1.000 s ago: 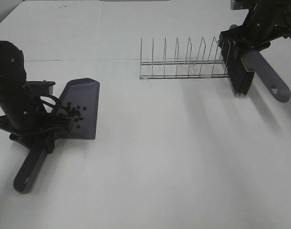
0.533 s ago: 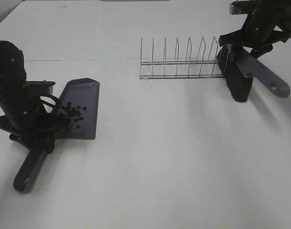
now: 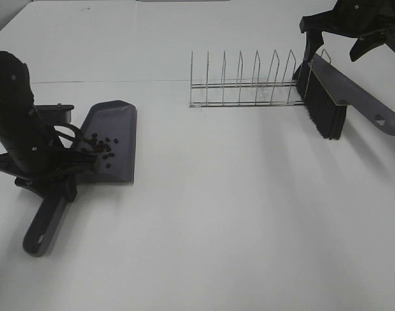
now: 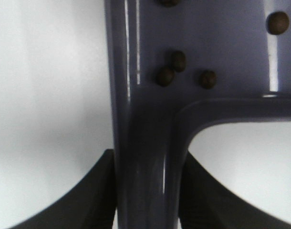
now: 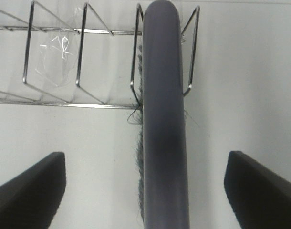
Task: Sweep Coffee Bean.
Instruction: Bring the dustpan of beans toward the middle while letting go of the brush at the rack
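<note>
The grey dustpan [image 3: 116, 120] lies flat on the white table at the left. Several tiny dark coffee beans [image 3: 103, 146] sit in its pan near the handle. My left gripper [image 3: 63, 176] is shut on the dustpan's handle; in the left wrist view the handle [image 4: 148, 157] runs between my fingers [image 4: 95, 195], with beans [image 4: 171, 69] just beyond. The grey brush [image 3: 353, 91] with black bristles rests at the right end of the wire rack [image 3: 243, 87]. My right gripper [image 3: 340, 35] is open above it, apart from it. In the right wrist view the brush [image 5: 162, 119] lies between my wide-spread fingers [image 5: 31, 186].
The wire rack [image 5: 78, 57] stands at the back right with several upright loops. The dustpan's long handle [image 3: 45, 223] points toward the front left. White tabletop [image 3: 236, 214] fills the middle and front.
My right gripper has let go of the brush and lifted away; the brush now rests against the rack's right end. The left arm and dustpan have shifted only slightly.
</note>
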{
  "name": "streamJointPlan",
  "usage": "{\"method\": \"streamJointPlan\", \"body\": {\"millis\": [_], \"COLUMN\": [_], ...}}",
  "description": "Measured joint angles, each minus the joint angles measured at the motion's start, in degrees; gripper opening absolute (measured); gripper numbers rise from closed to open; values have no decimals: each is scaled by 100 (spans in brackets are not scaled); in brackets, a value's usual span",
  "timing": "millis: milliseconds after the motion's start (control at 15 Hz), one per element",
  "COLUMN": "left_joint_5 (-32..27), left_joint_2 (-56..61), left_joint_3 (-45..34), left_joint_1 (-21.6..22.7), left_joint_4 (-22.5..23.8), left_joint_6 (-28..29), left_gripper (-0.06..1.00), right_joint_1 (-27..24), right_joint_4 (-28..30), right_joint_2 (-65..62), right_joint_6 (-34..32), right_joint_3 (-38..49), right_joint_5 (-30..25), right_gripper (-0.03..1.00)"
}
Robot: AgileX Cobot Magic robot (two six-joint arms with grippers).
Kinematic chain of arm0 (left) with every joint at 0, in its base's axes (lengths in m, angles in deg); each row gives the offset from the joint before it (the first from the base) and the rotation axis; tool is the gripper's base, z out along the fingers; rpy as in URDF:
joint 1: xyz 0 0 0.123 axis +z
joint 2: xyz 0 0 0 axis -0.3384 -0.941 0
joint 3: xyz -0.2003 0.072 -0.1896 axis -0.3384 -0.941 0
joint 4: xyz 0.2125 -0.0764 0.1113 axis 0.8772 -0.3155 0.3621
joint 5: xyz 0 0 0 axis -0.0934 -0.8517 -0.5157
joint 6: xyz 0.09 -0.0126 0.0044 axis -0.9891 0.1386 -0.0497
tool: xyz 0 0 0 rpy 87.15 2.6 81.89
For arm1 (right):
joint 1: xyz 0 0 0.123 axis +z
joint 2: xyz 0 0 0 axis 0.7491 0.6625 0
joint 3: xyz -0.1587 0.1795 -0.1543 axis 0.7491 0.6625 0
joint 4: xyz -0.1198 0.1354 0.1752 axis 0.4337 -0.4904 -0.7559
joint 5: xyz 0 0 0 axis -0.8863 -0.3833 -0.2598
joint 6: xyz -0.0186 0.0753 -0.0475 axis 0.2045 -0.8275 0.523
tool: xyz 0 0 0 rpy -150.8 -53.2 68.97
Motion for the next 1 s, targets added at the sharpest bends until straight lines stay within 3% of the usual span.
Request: {"method": "streamJointPlan", "body": {"millis": [133,400,733,933,1000], "left_joint_5": [29,407,430,258,29], "left_joint_2": [63,-155,-344,-350,-350], "left_joint_3": [23,172,372,521,699], "left_joint_1": [-80,-688,-848,-848,-848], "left_joint_4": [-80,-286,-561,-642,-602], "left_joint_6": [0,23,29,6,-40], "left_gripper": [32,32,34,65,70], "right_joint_1": [0,0,0,0,0], "right_joint_4": [-29,-46,-246,-264,-275], "right_joint_2": [-6,-11,-155,-544,-693], "right_joint_6": [0,-92,-132,-132,-132], "right_joint_3": [-40,-40,-40,-40,-40], "right_joint_5": [-138,-155,-160,-160,-160], "right_gripper": [76,76,76,76,76]}}
